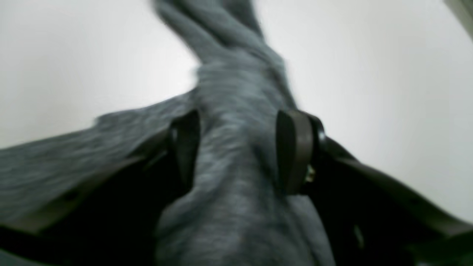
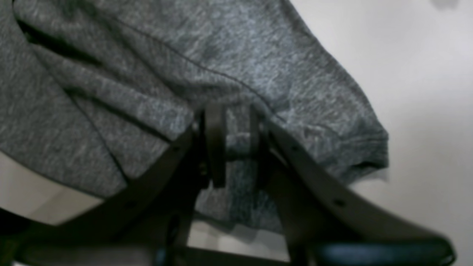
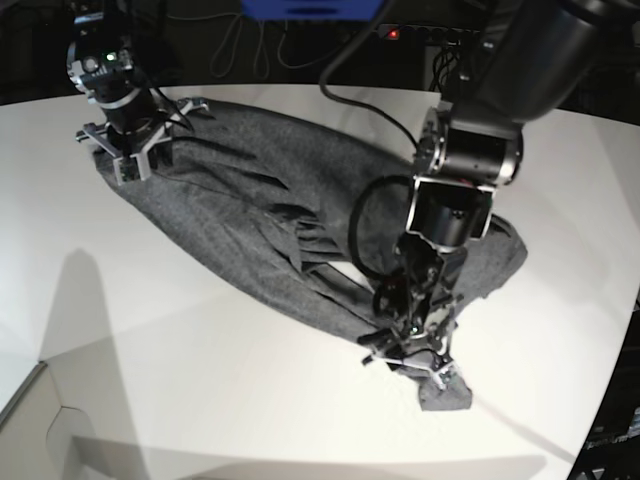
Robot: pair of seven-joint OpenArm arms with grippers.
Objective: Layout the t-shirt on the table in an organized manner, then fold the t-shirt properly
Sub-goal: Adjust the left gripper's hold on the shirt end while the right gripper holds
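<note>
A bunched ridge of the heathered dark grey knit t-shirt (image 1: 236,155) is straddled by the left gripper (image 1: 238,147), whose dark jaws are parted on either side of the cloth. A fold near the sleeve lies below the empty, narrowly set jaws of the right gripper (image 2: 233,144). The shirt is stretched diagonally between both grippers across the smooth white matte table (image 3: 200,400).

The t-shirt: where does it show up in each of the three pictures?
Left wrist: the t-shirt runs up the middle, a bunched strip between the left claw's parted fingers.
Right wrist: it fills the upper left, a fold below the empty right claw.
Base: it lies stretched diagonally across the middle.
Shared landmark: the white table under the cloth.
</note>
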